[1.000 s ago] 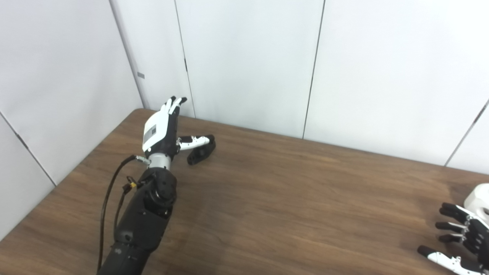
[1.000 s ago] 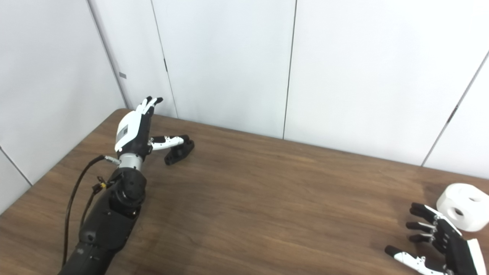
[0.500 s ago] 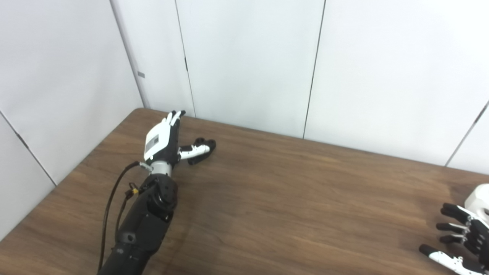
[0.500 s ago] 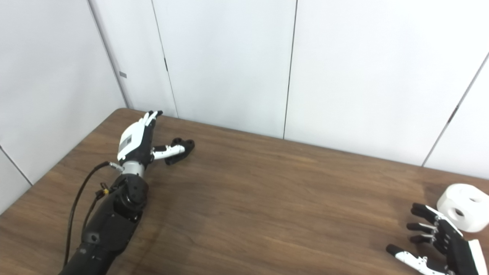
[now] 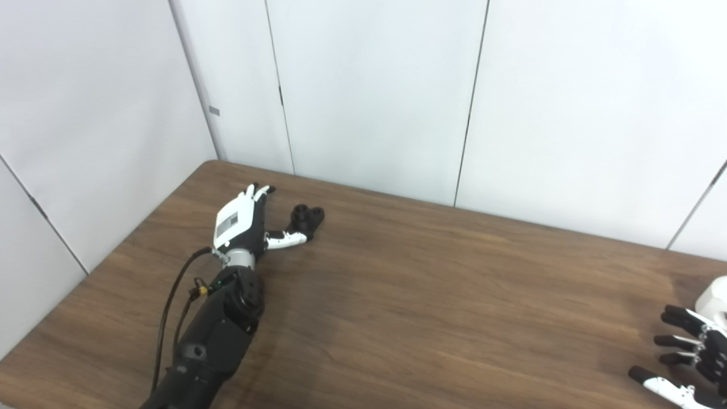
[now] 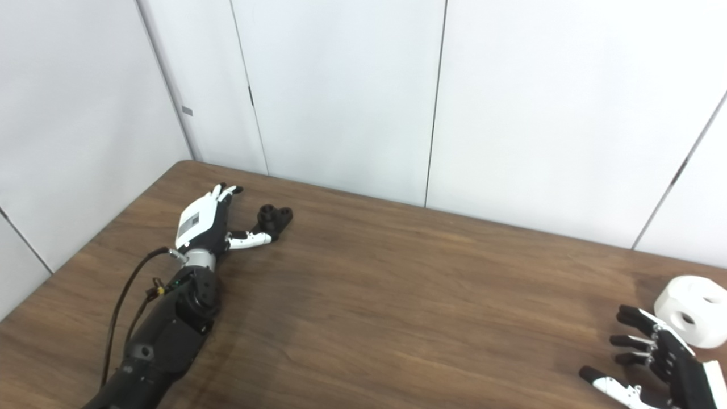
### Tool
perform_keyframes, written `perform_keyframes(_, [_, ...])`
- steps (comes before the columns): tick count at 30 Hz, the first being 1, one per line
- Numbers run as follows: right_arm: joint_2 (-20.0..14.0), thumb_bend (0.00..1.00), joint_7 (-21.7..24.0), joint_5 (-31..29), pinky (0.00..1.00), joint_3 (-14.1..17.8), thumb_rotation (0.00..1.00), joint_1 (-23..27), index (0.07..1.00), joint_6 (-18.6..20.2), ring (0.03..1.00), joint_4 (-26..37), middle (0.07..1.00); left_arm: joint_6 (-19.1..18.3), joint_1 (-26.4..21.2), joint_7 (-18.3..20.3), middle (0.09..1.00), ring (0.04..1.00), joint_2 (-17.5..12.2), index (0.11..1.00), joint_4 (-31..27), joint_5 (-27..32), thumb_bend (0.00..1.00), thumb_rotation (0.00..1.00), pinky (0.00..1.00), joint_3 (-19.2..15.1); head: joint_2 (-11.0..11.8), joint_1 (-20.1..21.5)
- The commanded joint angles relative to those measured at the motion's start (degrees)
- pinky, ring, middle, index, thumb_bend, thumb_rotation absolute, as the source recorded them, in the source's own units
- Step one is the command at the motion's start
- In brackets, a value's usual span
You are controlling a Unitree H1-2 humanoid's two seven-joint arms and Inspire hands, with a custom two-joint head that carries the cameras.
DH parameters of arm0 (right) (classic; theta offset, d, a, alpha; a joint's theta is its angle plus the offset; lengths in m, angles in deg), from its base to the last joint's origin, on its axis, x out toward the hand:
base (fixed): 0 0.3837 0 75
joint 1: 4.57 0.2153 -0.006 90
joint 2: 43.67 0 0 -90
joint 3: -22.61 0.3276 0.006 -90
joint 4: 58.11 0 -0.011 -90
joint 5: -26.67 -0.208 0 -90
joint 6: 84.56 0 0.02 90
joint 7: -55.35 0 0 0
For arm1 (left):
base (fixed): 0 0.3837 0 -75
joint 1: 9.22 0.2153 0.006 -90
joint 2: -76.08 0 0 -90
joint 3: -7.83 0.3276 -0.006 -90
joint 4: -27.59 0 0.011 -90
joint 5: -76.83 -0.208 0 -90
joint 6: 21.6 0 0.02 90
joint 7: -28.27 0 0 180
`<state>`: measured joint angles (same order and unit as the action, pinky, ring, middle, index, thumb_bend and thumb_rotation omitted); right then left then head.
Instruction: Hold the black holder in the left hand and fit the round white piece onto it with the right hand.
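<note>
Left robot hand (image 5: 241, 218) has lowered beside the black holder (image 5: 306, 218).

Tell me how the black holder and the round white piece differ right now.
The black holder is dark and small; the round white piece is white and bulkier. The holder lies at the table's far left by the left hand, thumb beside it; the white piece sits at the right edge beyond the right hand. Neither is gripped; both rest on the table.
</note>
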<state>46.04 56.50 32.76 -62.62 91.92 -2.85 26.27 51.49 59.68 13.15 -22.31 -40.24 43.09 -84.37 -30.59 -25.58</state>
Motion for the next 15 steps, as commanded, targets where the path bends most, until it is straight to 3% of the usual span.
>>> perform_keyframes(1, [-1.73,0.71,-0.06,0.19,0.52,0.93,0.16,-0.14,0.762,0.35,0.649,1.38,0.773,1.84,-2.33,-1.97,1.0,1.0,-1.97,0.878,0.44,0.18,1.0,0.34,1.0,-0.19,-0.01,0.0])
perform_keyframes(15, [-1.73,0.7,0.14,0.7,0.53,0.73,0.2,-0.82,0.757,2.08,0.656,2.93,0.784,3.99,-2.4,-3.37,1.0,1.0,-1.11,0.742,4.84,1.55,1.0,0.3,0.98,2.01,-0.79,0.29])
